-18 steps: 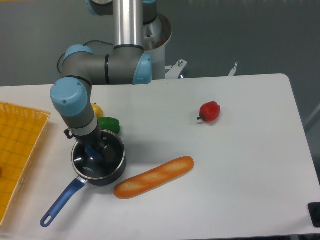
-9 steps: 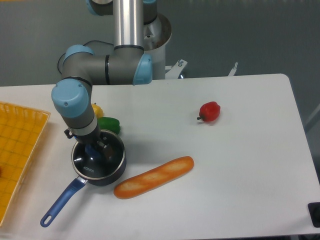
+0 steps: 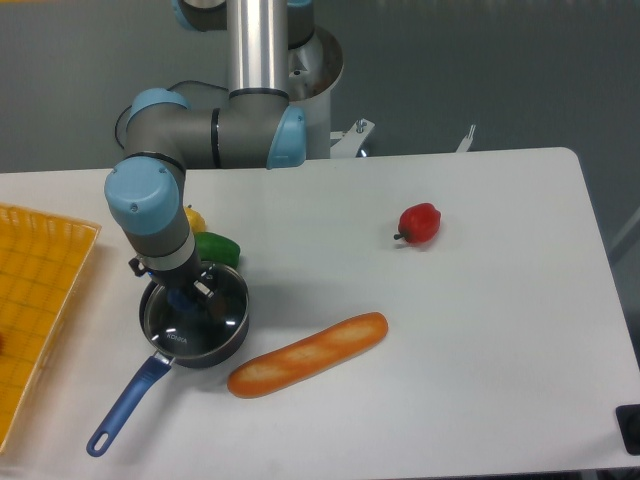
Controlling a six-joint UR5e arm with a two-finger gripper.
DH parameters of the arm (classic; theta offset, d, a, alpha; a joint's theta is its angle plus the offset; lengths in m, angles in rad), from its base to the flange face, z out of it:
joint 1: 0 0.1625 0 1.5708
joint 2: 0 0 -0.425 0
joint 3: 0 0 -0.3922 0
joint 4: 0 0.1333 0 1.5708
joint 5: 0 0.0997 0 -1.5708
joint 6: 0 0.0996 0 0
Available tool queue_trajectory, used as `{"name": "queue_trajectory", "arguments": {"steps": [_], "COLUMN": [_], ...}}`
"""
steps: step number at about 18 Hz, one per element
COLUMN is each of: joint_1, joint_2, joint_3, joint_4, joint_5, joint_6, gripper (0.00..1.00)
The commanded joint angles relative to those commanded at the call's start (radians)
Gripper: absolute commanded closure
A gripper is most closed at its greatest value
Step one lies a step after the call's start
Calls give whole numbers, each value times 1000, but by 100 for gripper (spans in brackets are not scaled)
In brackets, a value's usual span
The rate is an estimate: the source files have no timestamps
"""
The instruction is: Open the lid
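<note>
Item: the lid (image 3: pixel 193 322), seated on the saucepan (image 3: pixel 180 345) at your table's (image 3: pixel 480 330) left. The gripper (image 3: pixel 189 299) stands directly above, fingers flanking the blue knob (image 3: pixel 186 301), apparently clamped on it. Your pull runs straight up.

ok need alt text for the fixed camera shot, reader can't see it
A robot arm's gripper reaches down onto the blue knob of a glass lid on a black saucepan at the left of a white table. Nearby lie a baguette, a red pepper, a green pepper and a yellow tray.
</note>
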Motion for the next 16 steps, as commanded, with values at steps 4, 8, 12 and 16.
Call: {"name": "queue_trajectory", "arguments": {"steps": [4,8,12,16], "joint_1": [5,8,14,37], "joint_2": [0,5,6,8], "joint_3": [5,5,20,51], "joint_4": [-5,-6,-29,-60], "joint_5": [-2,-6,-8,-20], "joint_6": [0,0,5,8], "gripper": [43,45,45,45]}}
